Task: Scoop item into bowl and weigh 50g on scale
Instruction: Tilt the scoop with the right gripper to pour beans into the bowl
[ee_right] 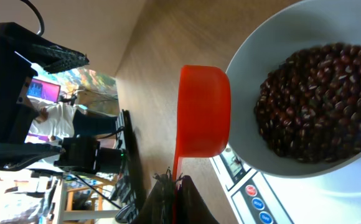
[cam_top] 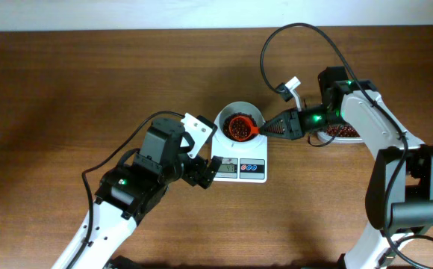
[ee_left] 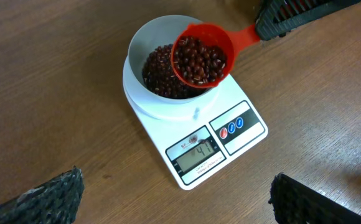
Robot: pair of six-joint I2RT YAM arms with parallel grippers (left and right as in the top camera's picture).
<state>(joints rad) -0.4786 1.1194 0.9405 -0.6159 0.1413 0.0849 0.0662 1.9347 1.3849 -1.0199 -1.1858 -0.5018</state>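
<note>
right end effector clamping red scoop of beans over white bowl on scale, frame centre; left end effector gaping wide, holding nothing.

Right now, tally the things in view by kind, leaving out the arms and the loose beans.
scale: 1
white bowl: 1
red scoop: 1
tub: 1
Total: 4
</note>
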